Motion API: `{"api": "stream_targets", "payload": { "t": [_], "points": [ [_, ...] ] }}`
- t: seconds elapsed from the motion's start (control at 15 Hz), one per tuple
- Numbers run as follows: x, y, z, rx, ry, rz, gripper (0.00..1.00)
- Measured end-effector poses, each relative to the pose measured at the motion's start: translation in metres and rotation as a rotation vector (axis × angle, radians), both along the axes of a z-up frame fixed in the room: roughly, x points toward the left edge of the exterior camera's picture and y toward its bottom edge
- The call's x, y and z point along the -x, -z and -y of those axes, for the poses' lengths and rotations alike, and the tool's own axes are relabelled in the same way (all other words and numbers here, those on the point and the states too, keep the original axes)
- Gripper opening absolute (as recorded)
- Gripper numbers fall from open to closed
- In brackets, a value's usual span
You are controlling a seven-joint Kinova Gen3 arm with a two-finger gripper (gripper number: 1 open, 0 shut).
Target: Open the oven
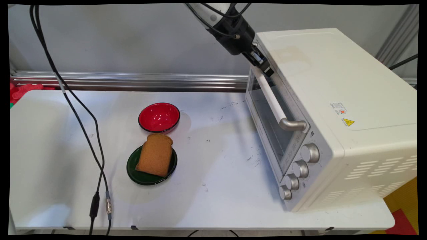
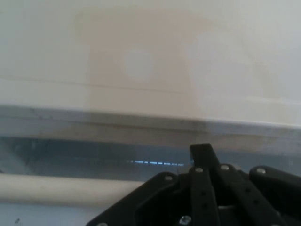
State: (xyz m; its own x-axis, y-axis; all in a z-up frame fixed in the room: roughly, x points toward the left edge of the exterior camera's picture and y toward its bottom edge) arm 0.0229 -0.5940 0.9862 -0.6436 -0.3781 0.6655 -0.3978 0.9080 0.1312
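White table: bread on green plate, red bowl empty, jaws shut.

Oven walls the right; table's middle seems open.

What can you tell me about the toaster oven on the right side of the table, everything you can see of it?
The toaster oven is a cream-white metal box standing upright on the white table, angled so its front faces left. Its glass door looks shut and carries a long white handle with silvery end brackets. Four silver knobs run down the front's near end. Vent slots pierce the near side, and a yellow warning sticker sits on top. The black gripper is at the handle's far end.
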Motion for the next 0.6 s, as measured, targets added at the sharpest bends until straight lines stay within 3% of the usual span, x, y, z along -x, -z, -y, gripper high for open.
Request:
{"api": "stream_targets", "payload": {
  "t": [0.6],
  "points": [
    [-0.012, 0.013, -0.010, 0.011, 0.054, 0.037, 0.00]
  ]
}}
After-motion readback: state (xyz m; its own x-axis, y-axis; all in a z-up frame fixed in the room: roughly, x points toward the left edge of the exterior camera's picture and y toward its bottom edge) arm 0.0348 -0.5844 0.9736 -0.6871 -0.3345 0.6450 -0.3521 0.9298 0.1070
